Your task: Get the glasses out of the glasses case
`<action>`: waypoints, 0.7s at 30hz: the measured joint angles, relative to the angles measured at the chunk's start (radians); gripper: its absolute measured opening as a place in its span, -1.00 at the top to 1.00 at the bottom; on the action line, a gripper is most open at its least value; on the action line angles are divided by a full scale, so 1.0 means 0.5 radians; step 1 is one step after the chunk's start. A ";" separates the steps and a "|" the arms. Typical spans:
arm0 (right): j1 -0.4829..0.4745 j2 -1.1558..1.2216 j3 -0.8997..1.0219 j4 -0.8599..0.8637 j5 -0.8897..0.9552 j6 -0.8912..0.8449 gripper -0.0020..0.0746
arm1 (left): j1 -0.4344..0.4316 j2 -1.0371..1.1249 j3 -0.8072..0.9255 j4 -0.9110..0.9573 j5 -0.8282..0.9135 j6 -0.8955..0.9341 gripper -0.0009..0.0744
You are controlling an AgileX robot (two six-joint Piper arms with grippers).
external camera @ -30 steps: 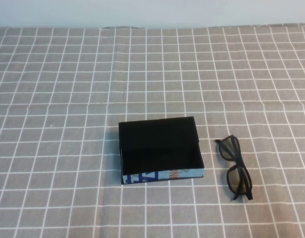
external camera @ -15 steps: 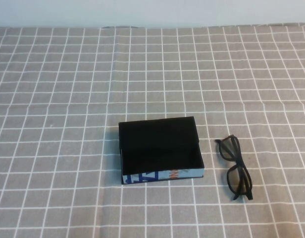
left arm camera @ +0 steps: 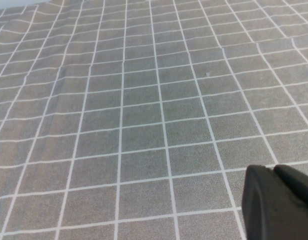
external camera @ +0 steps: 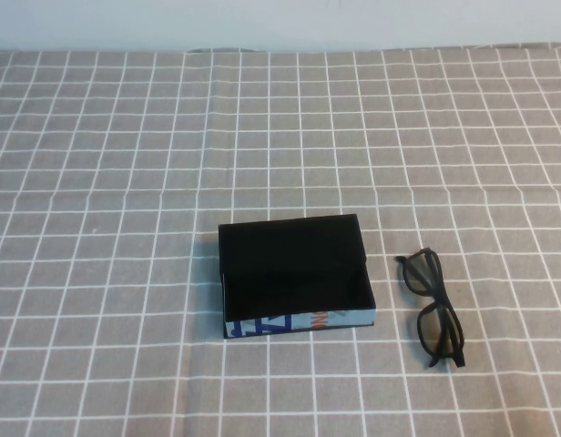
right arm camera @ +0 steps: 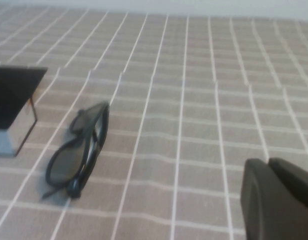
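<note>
Apparently wrapping up rather than starting: finding the glasses (external camera: 433,308) lying flat on the checked cloth (external camera: 126,182), just beside the glasses case (external camera: 299,320) but apart from it, between the case and the right edge of the bench, somewhat toward the near right corner. Seeing the case standing open near the middle of the bench, closer to the near edge, showing only its black inside and holding nothing.

Catching only a dark sliver of the left gripper (left arm camera: 279,205) in its own wrist view, hovering over bare cloth with neither task thing in sight; not being able to tell whether wide or narrow. Catching a similar sliver of the right gripper (right arm camera: 276,200) in the right wrist view, hanging above the cloth near the glasses, on the side away from the case; again not being able to tell its width. Seeing neither gripper in the high view.

Judging the removal as done. Doing this step well probably meaning pulling away high and clear, avoiding brushing the frame or nudging the case, and leaving the glasses lying apart from the box.
</note>
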 joint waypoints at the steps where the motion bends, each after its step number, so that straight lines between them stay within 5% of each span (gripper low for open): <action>1: 0.000 0.000 0.000 0.013 0.040 -0.014 0.99 | 0.000 0.000 0.000 0.000 0.000 0.000 0.99; 21: 0.000 0.000 0.000 0.049 0.096 -0.041 0.99 | 0.000 0.000 0.000 0.000 0.000 0.000 0.99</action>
